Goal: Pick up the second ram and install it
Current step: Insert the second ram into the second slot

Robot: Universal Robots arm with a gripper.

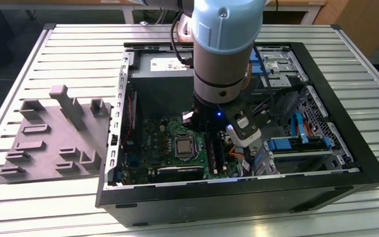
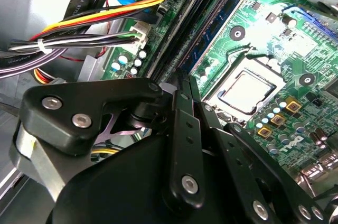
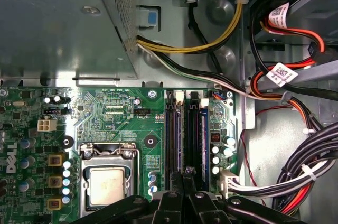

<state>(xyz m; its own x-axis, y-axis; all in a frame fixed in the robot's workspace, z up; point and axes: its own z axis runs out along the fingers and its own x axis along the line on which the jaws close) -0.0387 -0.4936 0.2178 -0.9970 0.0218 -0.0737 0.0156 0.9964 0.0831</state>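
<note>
Hanging inside the open case [image 1: 347,163], the jaws [image 3: 186,179] stood over the memory slots [image 3: 185,134] beside the processor [image 3: 107,184]; they were together, with nothing between them. A ram [image 2: 214,23] lay seated in a slot near them. Cables [image 3: 296,182] ran alongside the board [image 1: 166,143]. A grey tray [image 1: 45,143] sat on the table [image 1: 77,44].

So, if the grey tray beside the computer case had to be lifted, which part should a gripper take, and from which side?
Probably the tallest upright post of the grey tray. It stands clear above the base and looks narrow enough to close across, so coming straight down from above suits it. The base lies flat on the slatted table, offering little edge to grip.
</note>
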